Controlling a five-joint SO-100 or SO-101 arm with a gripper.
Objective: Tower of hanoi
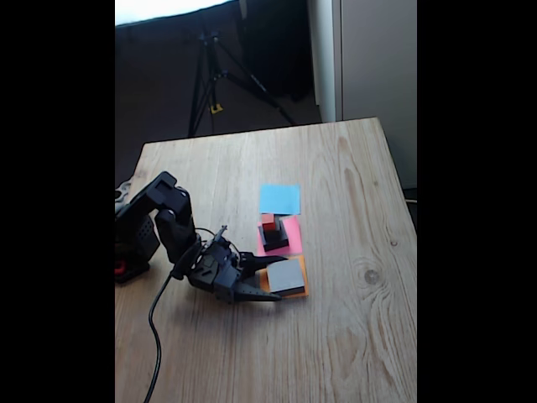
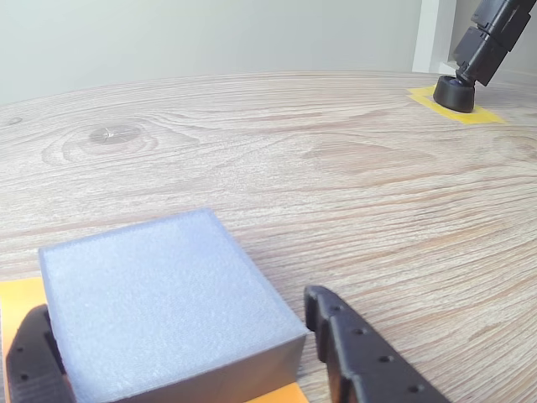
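Grey slab sits on the orange paper at centre frame with the gripper open around it – not yet clamped – while the black slab, black cube and red cube wait on the pink paper, so most moves look left.

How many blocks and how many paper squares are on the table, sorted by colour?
Grey blocks: 1, the grey slab
Black blocks: 2, the black slab and the small black cube on it
Red blocks: 1, the tiny red cube
Blue paper square: 1
Pink paper square: 1
Orange paper square: 1
Total: 7
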